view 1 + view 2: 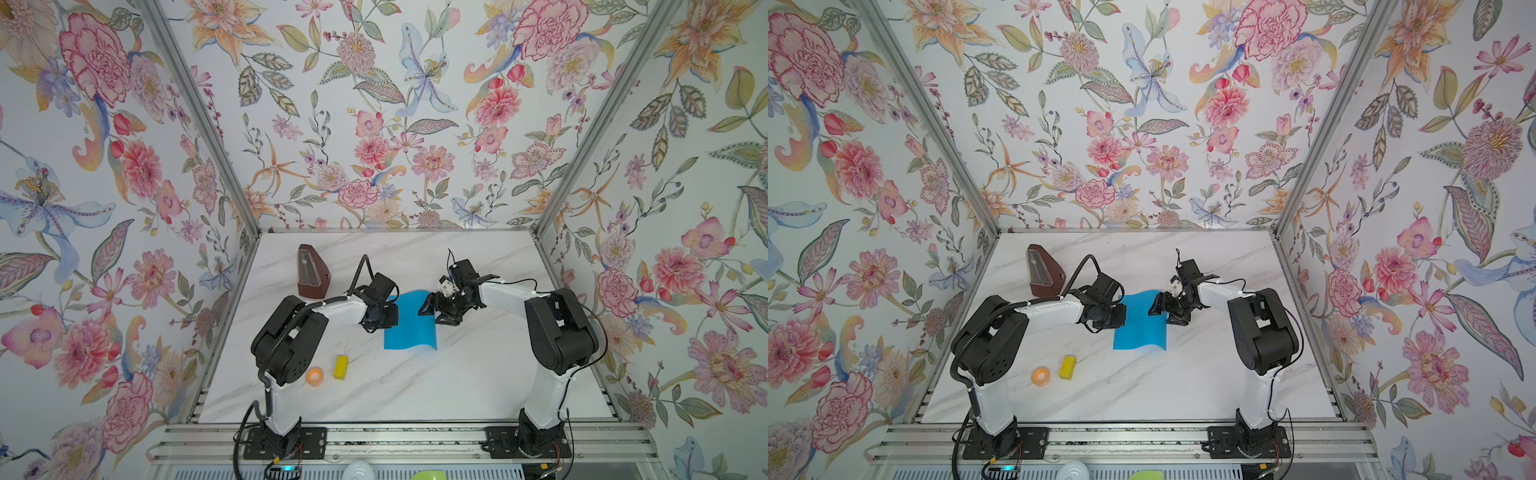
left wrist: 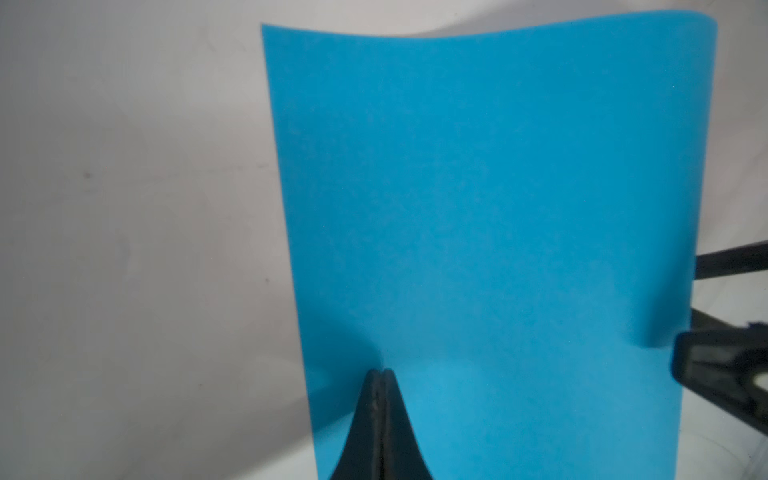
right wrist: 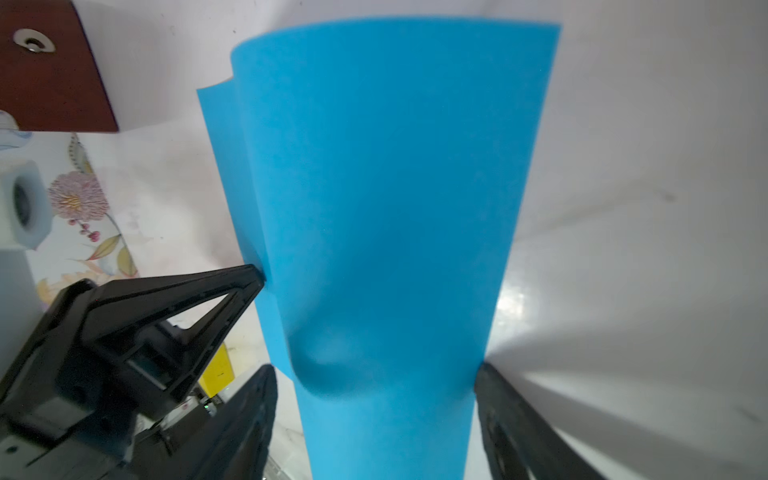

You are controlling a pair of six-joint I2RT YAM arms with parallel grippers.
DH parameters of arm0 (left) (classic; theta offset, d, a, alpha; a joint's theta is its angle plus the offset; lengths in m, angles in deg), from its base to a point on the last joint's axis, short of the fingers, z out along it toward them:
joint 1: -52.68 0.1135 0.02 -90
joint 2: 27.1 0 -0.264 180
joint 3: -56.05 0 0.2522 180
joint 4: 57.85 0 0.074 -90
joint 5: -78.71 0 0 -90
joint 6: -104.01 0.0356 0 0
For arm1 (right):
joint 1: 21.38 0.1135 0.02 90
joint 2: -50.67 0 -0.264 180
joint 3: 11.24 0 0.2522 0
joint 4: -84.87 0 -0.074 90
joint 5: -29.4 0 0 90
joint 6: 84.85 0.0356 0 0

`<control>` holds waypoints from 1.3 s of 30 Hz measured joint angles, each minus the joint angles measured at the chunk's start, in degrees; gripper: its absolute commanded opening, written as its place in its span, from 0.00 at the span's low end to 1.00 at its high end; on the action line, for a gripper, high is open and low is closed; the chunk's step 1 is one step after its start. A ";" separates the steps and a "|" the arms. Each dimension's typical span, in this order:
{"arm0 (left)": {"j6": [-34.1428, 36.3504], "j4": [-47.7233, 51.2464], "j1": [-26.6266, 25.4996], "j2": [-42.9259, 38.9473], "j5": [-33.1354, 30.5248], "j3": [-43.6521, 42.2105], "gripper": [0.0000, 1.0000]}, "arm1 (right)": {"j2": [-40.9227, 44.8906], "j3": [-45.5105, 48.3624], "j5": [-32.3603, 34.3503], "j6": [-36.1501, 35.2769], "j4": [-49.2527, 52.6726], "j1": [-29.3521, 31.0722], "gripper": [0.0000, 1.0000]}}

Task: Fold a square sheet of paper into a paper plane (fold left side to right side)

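One square sheet of paper (image 1: 409,322), bright blue, doubled over, lies mid-table, near edge rippled; left claw (image 2: 382,374) pinched together, tip on its left edge; right claw (image 3: 376,370) spread, straddling it; open counter (image 1: 415,386) lies in front.

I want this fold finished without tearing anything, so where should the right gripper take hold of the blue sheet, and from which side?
Probably the right edge of the blue sheet, which curls up off the table beside the right gripper. Come from the right, low, with the open jaws around that lifted edge. The left gripper, shut, presses the left part flat, so there is little to pinch there.
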 measured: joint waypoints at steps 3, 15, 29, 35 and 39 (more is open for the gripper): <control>-0.04 -0.61 0.04 0.17 0.13 0.00 0.00 | 1.79 4.72 -3.23 4.17 -7.10 0.20 0.80; -0.44 -1.88 0.04 0.50 0.17 0.00 0.00 | -1.64 10.62 -9.46 19.37 -35.60 3.02 0.90; -0.46 -2.40 0.48 0.79 0.81 0.07 0.00 | -5.62 14.67 -16.90 24.65 -52.02 1.70 0.89; -0.46 -2.78 0.81 0.96 1.46 0.15 0.00 | -1.16 24.61 -19.76 29.00 -59.21 3.96 0.90; -0.48 -2.78 0.83 0.96 1.49 0.15 0.00 | 1.49 27.98 -19.26 29.88 -59.52 4.20 0.89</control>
